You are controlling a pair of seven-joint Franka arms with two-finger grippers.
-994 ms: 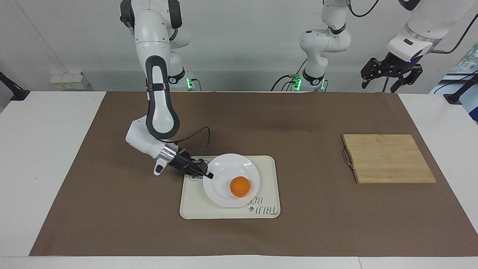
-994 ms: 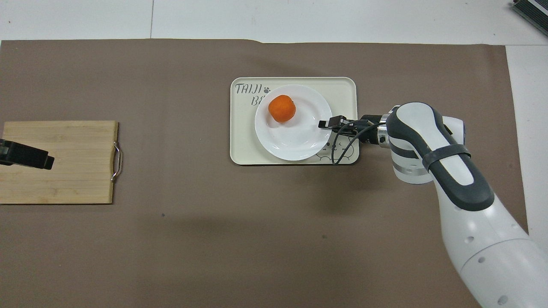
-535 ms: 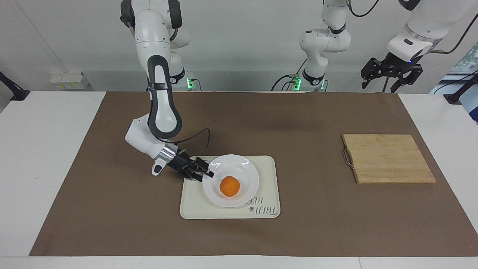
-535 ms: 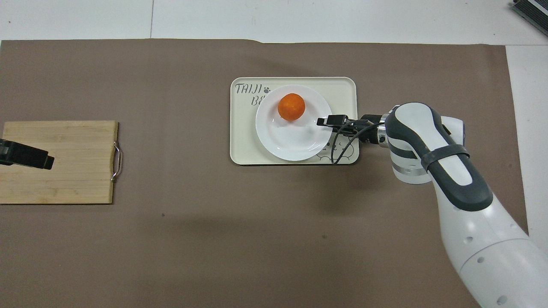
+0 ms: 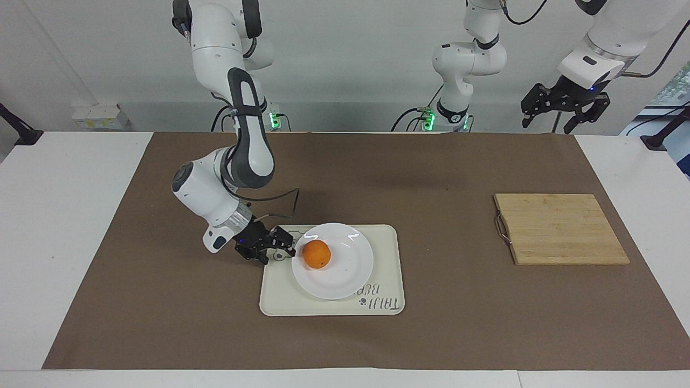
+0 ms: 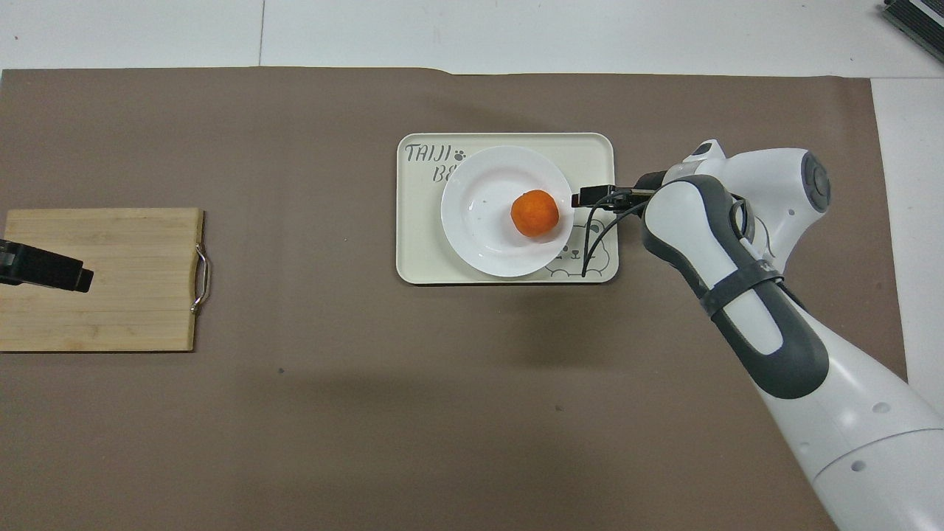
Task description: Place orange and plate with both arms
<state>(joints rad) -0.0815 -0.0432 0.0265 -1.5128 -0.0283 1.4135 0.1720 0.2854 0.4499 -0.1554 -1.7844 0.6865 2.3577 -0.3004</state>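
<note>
Plate: flat on the cream tray, covering most of the tray's middle; the tray's lettered corner shows past the rim.
Orange: on the plate, off centre, at about 3 o'clock on the plate in the overhead view, on the side toward the right arm's end of the table, close to the rim.
Right gripper: low over the tray's edge, just beside the plate's rim and clear of it; fingers spread apart, nothing between them.
Left gripper: up in the air at the left arm's end of the table, waiting; fingers spread, empty.
Board: wooden, flat on the brown mat, well apart from the tray, at about 9 o'clock of it in the overhead view.
</note>
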